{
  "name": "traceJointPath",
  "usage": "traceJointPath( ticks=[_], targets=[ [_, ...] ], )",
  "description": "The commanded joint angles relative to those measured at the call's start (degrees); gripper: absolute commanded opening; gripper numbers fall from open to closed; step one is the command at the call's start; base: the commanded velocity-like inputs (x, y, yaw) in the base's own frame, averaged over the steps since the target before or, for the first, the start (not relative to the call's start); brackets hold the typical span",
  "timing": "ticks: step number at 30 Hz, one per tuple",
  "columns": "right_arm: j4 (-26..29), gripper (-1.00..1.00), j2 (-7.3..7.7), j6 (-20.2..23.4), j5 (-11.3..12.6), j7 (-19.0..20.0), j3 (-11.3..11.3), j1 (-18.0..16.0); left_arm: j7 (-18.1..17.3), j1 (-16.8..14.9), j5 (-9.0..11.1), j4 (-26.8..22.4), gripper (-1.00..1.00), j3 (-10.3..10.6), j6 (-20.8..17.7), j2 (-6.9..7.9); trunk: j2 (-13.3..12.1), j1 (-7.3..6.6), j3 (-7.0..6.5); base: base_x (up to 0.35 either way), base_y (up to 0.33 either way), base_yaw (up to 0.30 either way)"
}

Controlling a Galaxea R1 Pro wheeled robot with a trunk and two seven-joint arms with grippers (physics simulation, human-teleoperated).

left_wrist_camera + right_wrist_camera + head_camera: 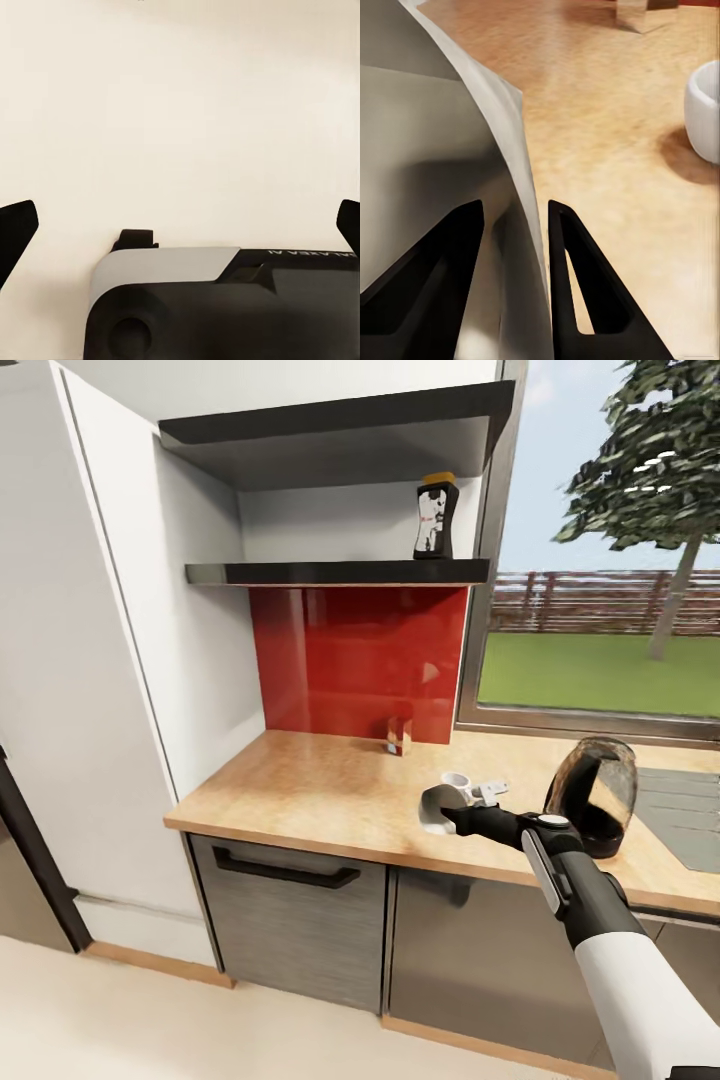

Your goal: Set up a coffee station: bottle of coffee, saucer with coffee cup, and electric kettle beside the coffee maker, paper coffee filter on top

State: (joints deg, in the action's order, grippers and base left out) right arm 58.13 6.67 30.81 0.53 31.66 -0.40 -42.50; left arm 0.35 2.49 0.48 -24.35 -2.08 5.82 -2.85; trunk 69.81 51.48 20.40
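Observation:
My right gripper is shut on the rim of the white paper coffee filter, held tilted on edge just above the kitchen countertop. In the right wrist view the paper coffee filter runs between the black fingers of the right gripper. The small white coffee cup stands on the counter just behind it. The dark glass electric kettle stands to the right. The bottle of coffee stands on the thin kitchen shelf. My left gripper is open over pale floor. The coffee maker is out of view.
A thicker dark slab hangs above the thin shelf. A small orange box stands against the red backsplash. The grey sink is inset at the right. A tall white cabinet bounds the counter's left end.

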Motion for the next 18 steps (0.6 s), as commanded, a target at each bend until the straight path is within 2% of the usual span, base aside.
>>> traceJointPath(
  ticks=[1, 18],
  targets=[
    [0.1, -1.00, 0.00, 0.4, 0.1, 0.2, 0.0, 0.0, 0.0, 0.0, 0.0, -0.1, 1.00, -0.2, 0.1, -0.05, 0.0, 0.00, 0.06, 0.000, 0.002, -0.040],
    [0.1, -1.00, 0.01, 0.4, 0.2, 0.2, 0.0, 0.0, 0.0, 0.1, 0.0, -0.1, 1.00, -0.2, 0.1, -0.05, 0.0, 0.00, 0.06, 0.000, 0.000, -0.007]
  ],
)
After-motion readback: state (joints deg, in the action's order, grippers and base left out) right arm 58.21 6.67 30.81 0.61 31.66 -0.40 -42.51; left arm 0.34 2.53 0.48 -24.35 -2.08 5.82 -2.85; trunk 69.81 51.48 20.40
